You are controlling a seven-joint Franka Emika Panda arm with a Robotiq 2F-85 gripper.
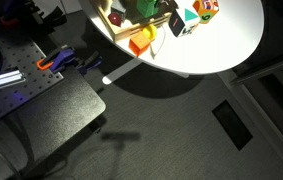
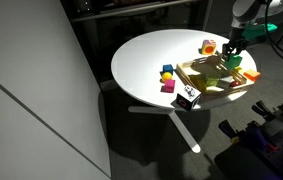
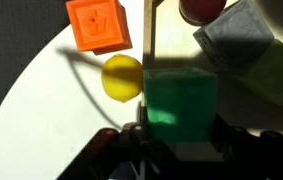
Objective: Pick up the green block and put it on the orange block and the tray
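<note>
Fingers pinch the green block from both sides, holding it over the tray, so the carry looks to be the step in hand. Next, I'd guess, it must travel to the orange block, lying just outside the rim, and come down level enough to bridge block and rim without tipping. Underneath, the round white tabletop catches hard light; around it the room is dim, with dark flooring.
</note>
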